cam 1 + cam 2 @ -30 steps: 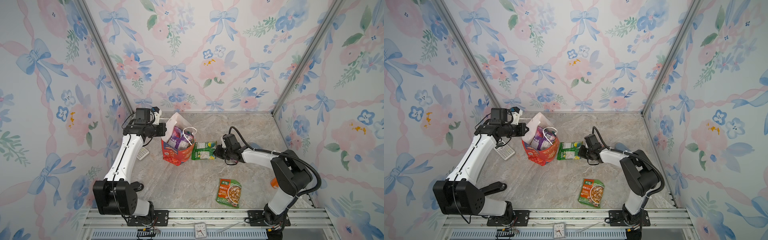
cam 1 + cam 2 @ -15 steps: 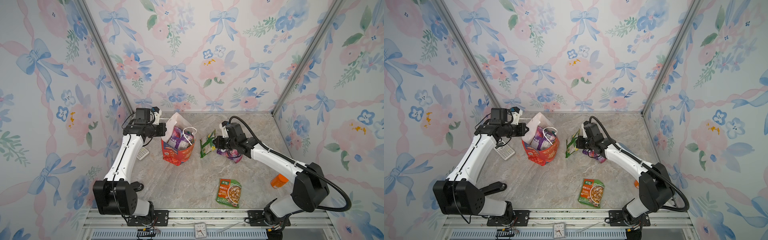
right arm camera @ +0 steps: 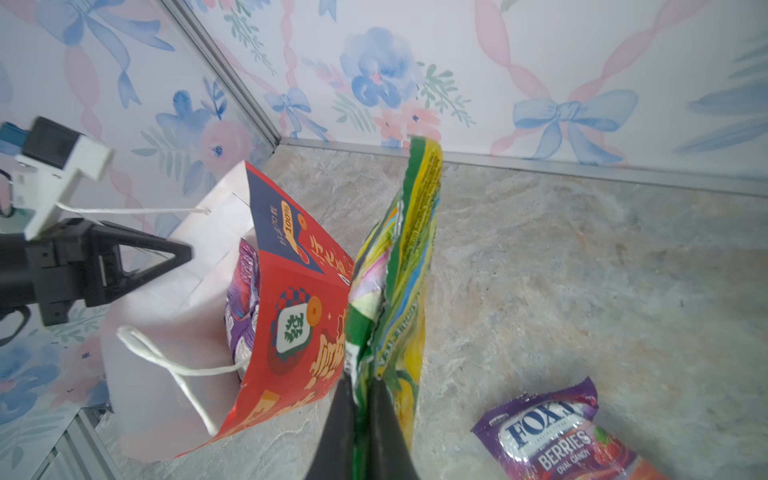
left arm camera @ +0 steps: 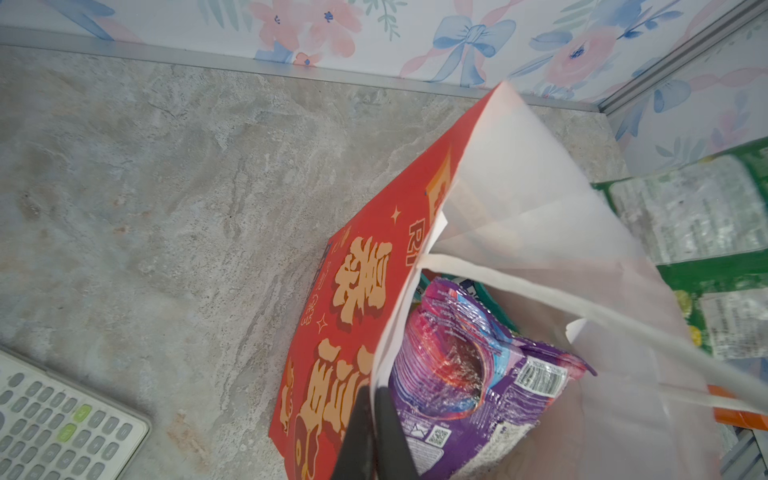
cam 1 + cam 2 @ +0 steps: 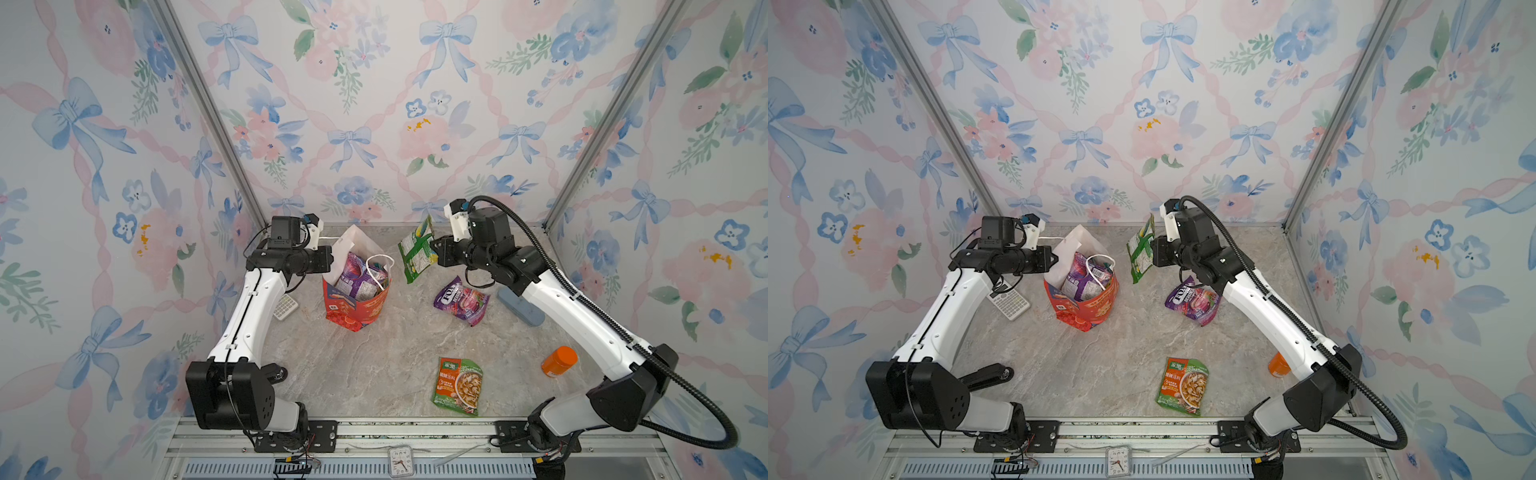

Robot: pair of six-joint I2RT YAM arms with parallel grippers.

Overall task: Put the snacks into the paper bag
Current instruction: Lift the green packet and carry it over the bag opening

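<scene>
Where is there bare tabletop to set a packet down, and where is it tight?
Free: the wide middle of the table between paper bag, orange-green packet and front rail. Tight: between bag and purple packet, where the right pincer holds the green packet. Calculator crowds the bag's other side.

The right gripper (image 5: 434,254) has lifted the green packet (image 5: 417,255) off the table. One second ago it lay flat at 3 o'clock of the paper bag (image 5: 353,311). Now it hangs on edge in the air at 2 o'clock. The purple packet (image 5: 461,300), hidden before, now shows whole.
</scene>
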